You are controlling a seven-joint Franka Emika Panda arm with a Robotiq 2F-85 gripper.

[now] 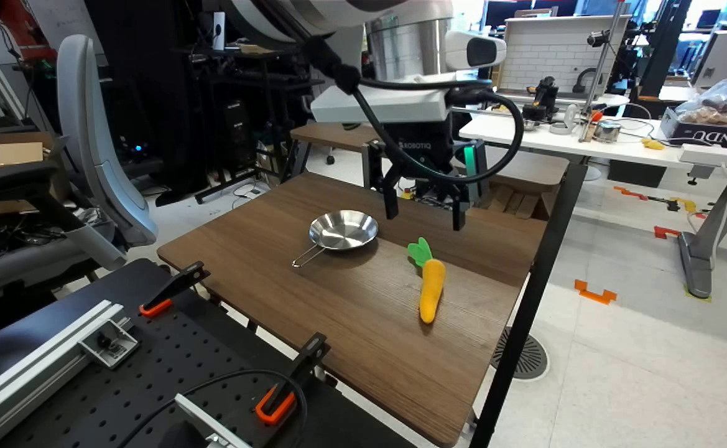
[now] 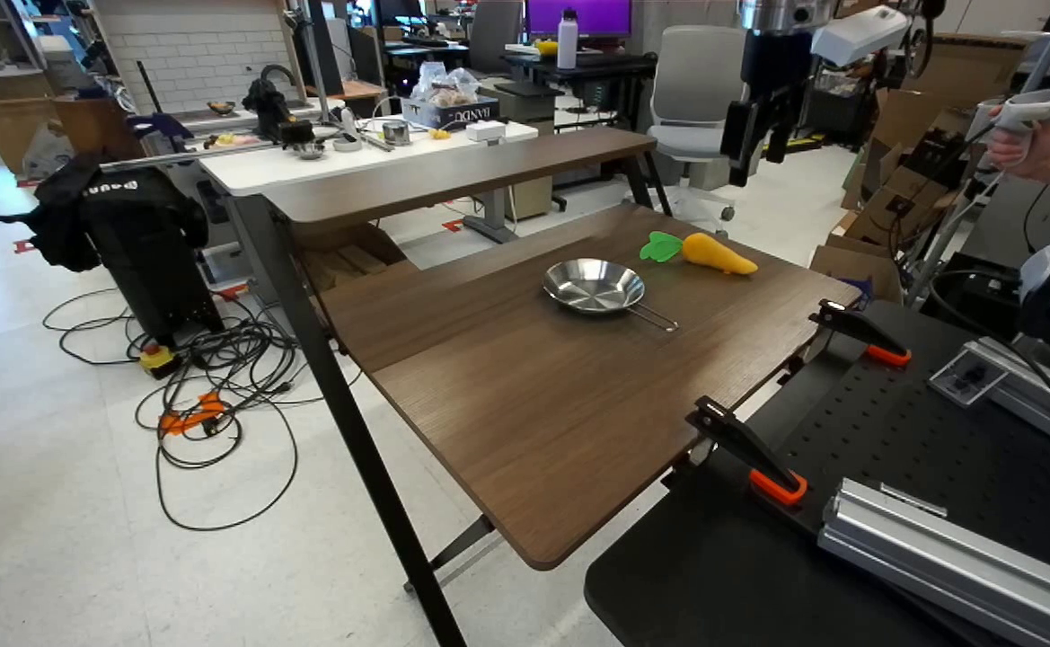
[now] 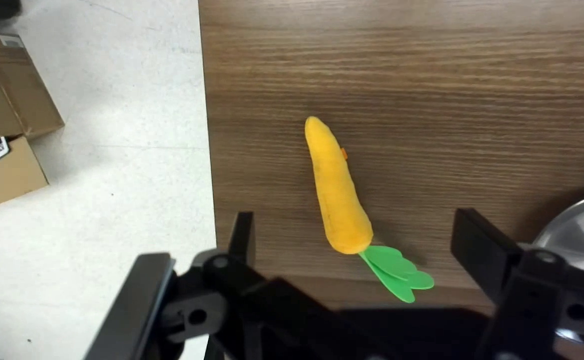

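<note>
In an exterior view I have the jaws spread wide and released, suspended above the worktop (image 1: 338,311); the yellow carrot (image 1: 432,289) lies well below them, toward the right-hand edge, along which a black leg (image 1: 543,267) slants; the steel pan (image 1: 343,230) sits to the carrot's left, with a strip of worktop between the two. In an exterior view I read the carrot (image 2: 713,253) near the far edge, just past the pan (image 2: 595,286); two clamps (image 2: 745,445) grip the right edge beside a black perforated board (image 2: 920,449); a raised shelf (image 2: 471,171) borders the opposite side; a broad stretch of worktop runs from the pan to the near corner. In the wrist view I have the fingers (image 3: 243,237) flanking the carrot's leafy end, apart from it; the worktop's left edge, with floor (image 3: 137,125) beyond, passes close to the finger on that side; the pan shows in part at right.
</note>
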